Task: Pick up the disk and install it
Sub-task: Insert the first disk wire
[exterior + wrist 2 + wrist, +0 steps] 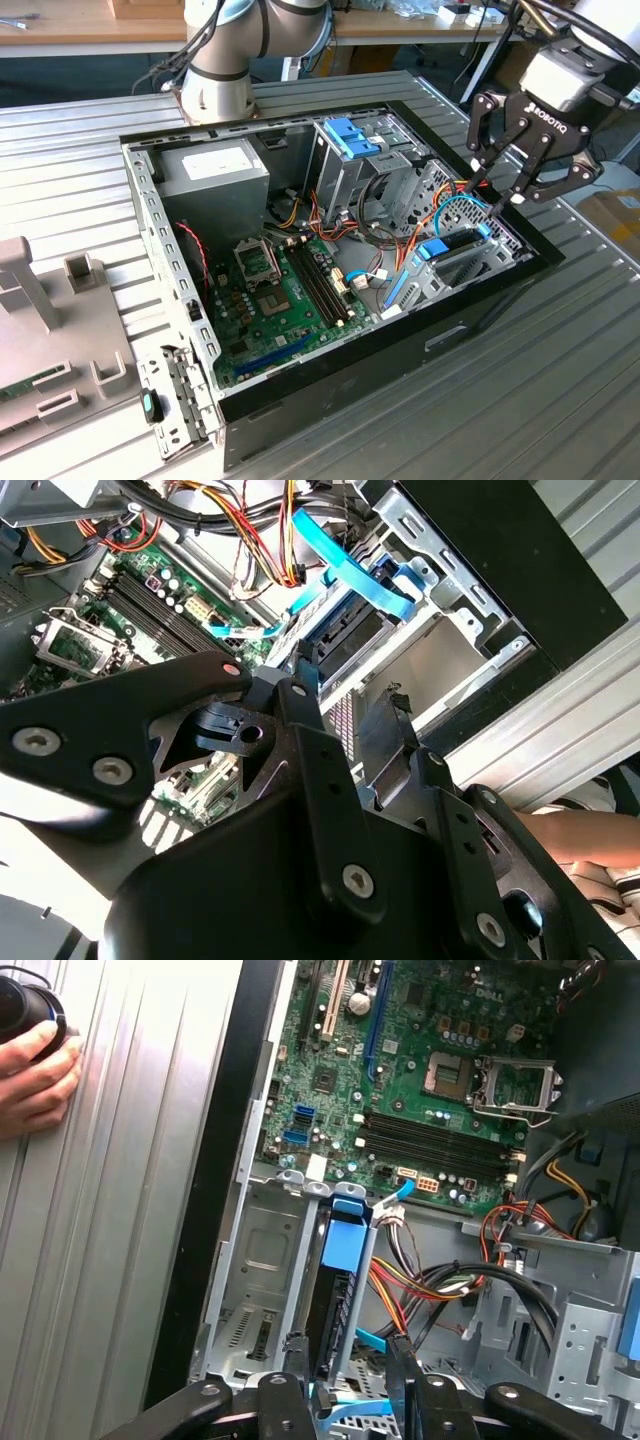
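The disk [335, 1305], a dark drive in a blue carrier with a blue end tab, stands on edge in a metal bay at the corner of the open computer case [470, 310]. In the exterior view the disk [447, 247] sits low in that bay, at the case's right end. My black gripper [495, 192] hangs just above it with its fingers open and pointing down. In the first wrist view the gripper [345, 1365] straddles the disk's near end, one finger on each side, with a gap to each finger. A thin blue cable [350, 570] loops over the bay.
The motherboard [290, 290] fills the case floor, with a power supply [215, 165] at the back and a blue-topped drive cage [350, 140] beside bundled wires. A person's hand [35, 1070] rests on the ribbed metal table [560, 380]. A grey fixture [40, 330] stands at the exterior view's left.
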You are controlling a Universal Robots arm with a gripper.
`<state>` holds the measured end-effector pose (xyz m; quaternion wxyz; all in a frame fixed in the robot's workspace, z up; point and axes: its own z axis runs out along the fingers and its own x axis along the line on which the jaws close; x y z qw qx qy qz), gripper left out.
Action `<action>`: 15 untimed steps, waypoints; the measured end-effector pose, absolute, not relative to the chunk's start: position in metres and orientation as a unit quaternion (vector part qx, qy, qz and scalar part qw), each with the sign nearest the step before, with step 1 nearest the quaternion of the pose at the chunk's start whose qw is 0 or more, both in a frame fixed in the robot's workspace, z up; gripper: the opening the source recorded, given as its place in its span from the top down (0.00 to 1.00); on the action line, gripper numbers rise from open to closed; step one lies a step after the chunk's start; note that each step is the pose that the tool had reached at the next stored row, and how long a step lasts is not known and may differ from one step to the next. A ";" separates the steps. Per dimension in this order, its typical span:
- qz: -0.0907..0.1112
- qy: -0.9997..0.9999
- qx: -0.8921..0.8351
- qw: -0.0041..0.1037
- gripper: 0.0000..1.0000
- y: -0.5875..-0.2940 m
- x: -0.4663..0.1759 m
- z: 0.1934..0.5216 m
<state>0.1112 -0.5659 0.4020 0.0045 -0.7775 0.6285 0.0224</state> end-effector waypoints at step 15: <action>0.023 0.607 -0.794 0.004 0.56 -0.558 0.115 0.402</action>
